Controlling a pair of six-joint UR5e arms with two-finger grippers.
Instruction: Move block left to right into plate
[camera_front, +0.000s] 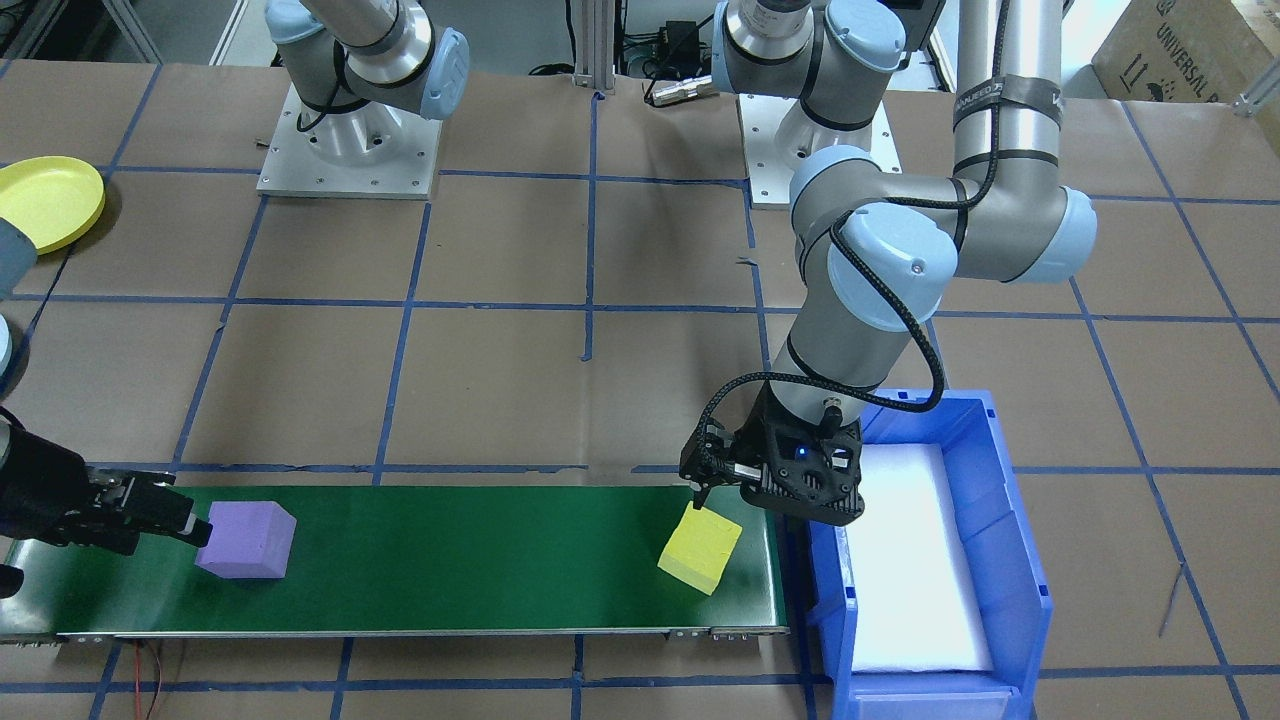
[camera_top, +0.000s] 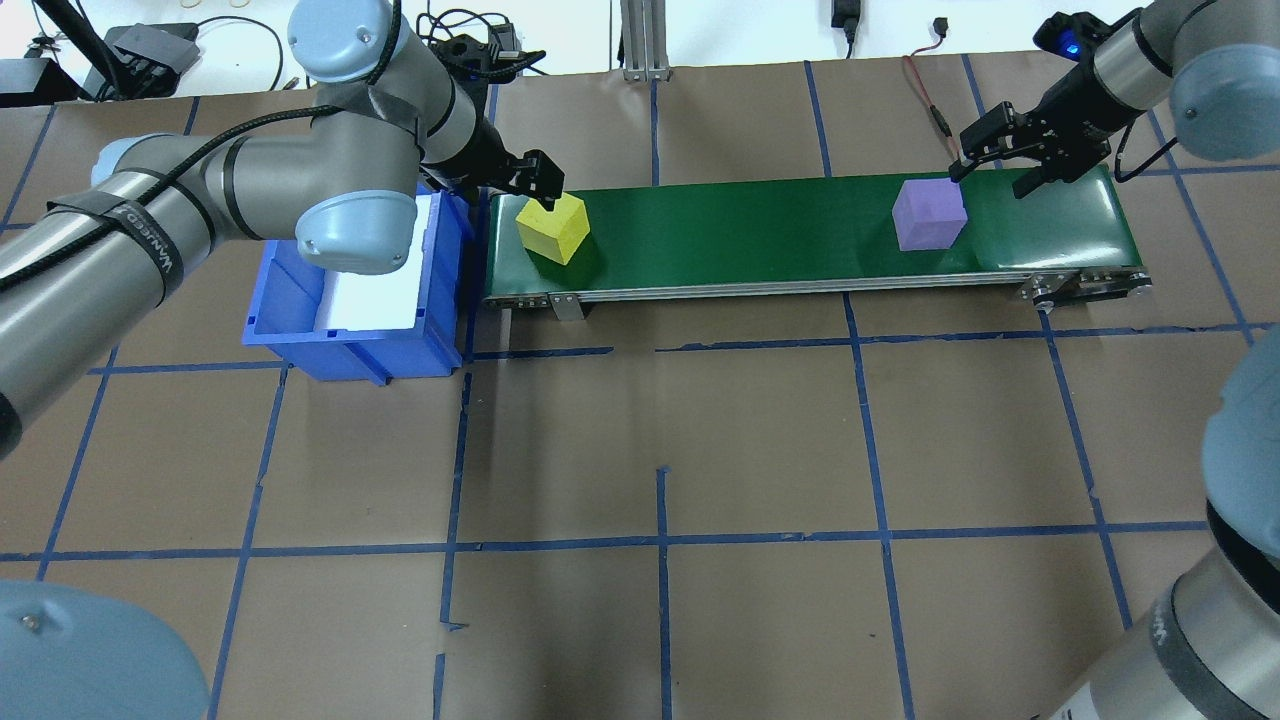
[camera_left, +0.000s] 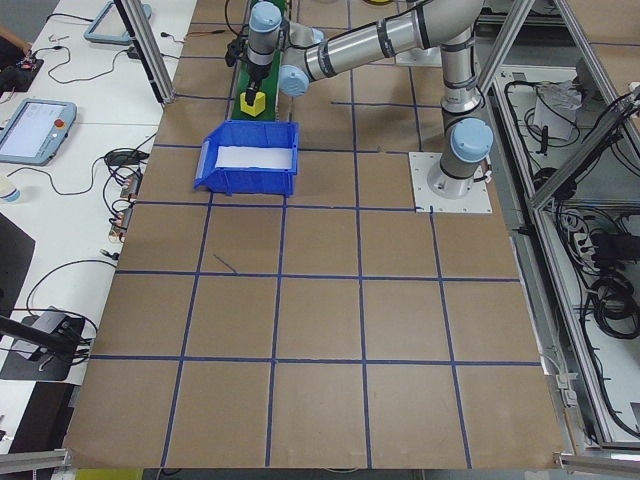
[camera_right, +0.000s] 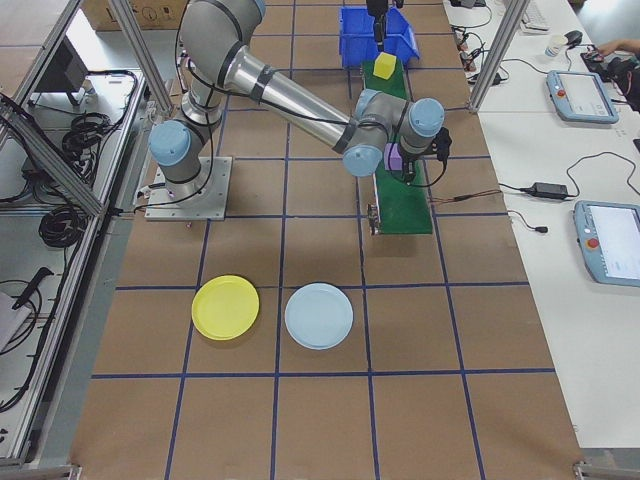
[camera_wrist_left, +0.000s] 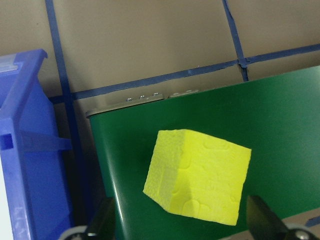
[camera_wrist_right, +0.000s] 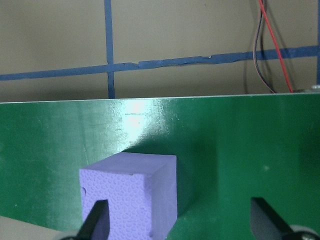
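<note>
2 cubes (camera_top: 552, 228) (camera_top: 929, 214) on belt (camera_top: 760, 225), bin (camera_top: 350, 300) at its left end; plate (camera_right: 225, 307) prob. well behind

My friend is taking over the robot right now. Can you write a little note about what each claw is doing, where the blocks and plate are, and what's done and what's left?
Left claw: open, above the yellow block at the belt's bin end.
Right claw: open, beside the purple block at the other end, not holding it.
Yellow plate: empty, on the table next to a light blue plate.
Done: no block in the plate.
Left: grab a block and put it in the yellow plate.
</note>
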